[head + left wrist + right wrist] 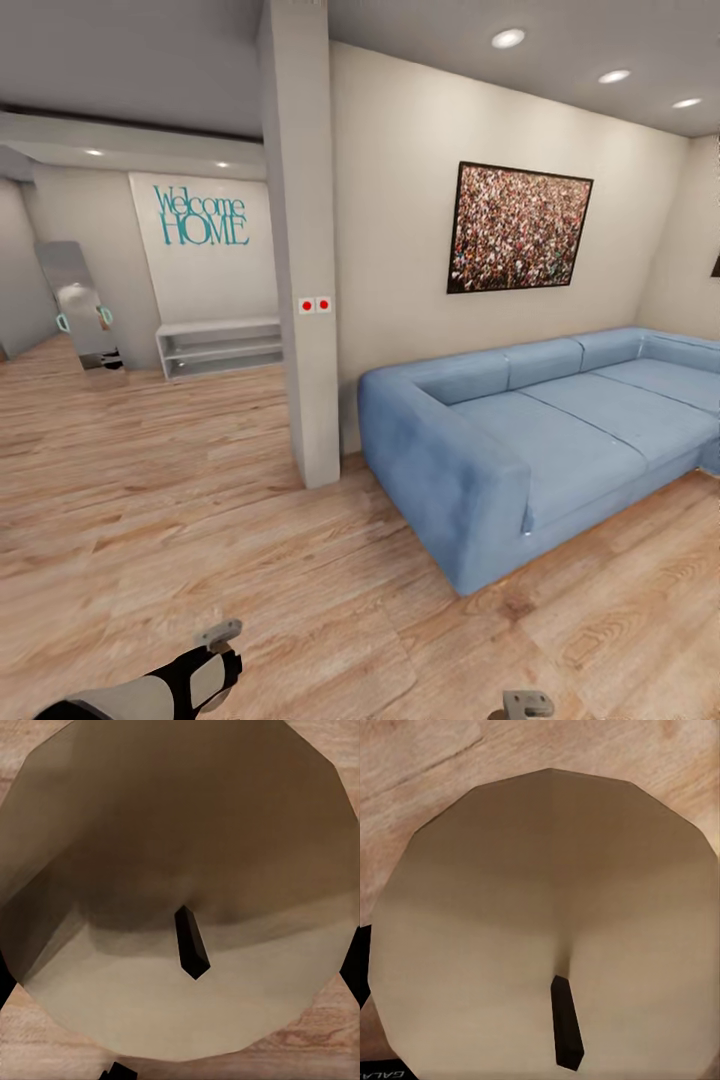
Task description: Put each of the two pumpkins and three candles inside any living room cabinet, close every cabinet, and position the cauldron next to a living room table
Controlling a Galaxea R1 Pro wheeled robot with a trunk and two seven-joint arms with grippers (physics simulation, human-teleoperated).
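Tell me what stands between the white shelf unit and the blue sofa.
In the head view, a grey square pillar with two red buttons stands between the white shelf unit and the blue sofa, on the wooden floor.

blue sofa (540,430), beige candle (547,930), light-wood floor (150,520)

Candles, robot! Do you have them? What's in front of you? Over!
Left gripper carries a candle; right gripper carries another candle. Cabinet unseen. Ahead: blue sofa, grey pillar, wooden floor.
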